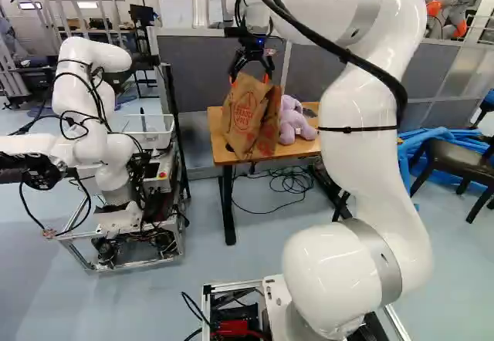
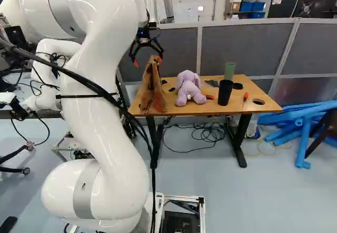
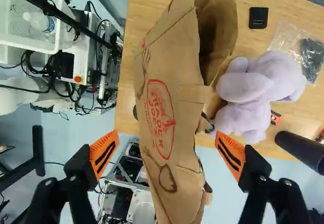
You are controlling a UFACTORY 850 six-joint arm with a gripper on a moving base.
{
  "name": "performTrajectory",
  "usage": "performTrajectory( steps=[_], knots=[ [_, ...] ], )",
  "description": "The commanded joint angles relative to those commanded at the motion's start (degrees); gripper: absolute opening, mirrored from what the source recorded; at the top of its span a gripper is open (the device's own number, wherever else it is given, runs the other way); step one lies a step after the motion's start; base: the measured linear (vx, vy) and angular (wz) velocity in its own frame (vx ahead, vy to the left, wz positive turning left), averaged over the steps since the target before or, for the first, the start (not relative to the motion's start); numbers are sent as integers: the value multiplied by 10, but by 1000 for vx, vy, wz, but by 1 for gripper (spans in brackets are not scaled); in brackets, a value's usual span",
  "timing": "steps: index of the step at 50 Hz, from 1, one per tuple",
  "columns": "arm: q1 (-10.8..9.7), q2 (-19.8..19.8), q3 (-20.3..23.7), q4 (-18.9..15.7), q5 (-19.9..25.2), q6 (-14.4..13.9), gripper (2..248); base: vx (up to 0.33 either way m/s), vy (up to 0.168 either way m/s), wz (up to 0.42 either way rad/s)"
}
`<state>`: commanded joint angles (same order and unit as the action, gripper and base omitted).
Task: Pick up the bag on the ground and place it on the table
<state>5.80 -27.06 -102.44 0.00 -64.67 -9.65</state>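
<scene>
In the left base view my gripper (image 1: 252,62) is over the brown paper bag (image 1: 248,117), which stands upright on the wooden table (image 1: 307,146) at its left end. The right base view shows the gripper (image 2: 147,47) above the top of the bag (image 2: 152,88). In the wrist view the gripper (image 3: 167,153) stands wide open, an orange-padded finger on either side of the bag (image 3: 167,107) with gaps between. The bag's mouth is partly open, and red print shows on its side.
Beside the bag sits a purple plush toy (image 2: 188,88). Farther along the table are a black cup (image 2: 225,92), a green cup (image 2: 229,70) and small items. Another robot (image 1: 93,117) stands left of the table. Blue tubes (image 2: 305,125) lie on the floor at the right.
</scene>
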Motion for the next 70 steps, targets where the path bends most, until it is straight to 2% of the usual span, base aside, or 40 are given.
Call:
performTrajectory(
  steps=[47, 70],
  knots=[
    [0, 48, -19, 0, 0, 0, 247, 0, 0, 0],
    [0, 50, -20, 0, 0, 0, 247, 0, 0, 0]
  ],
)
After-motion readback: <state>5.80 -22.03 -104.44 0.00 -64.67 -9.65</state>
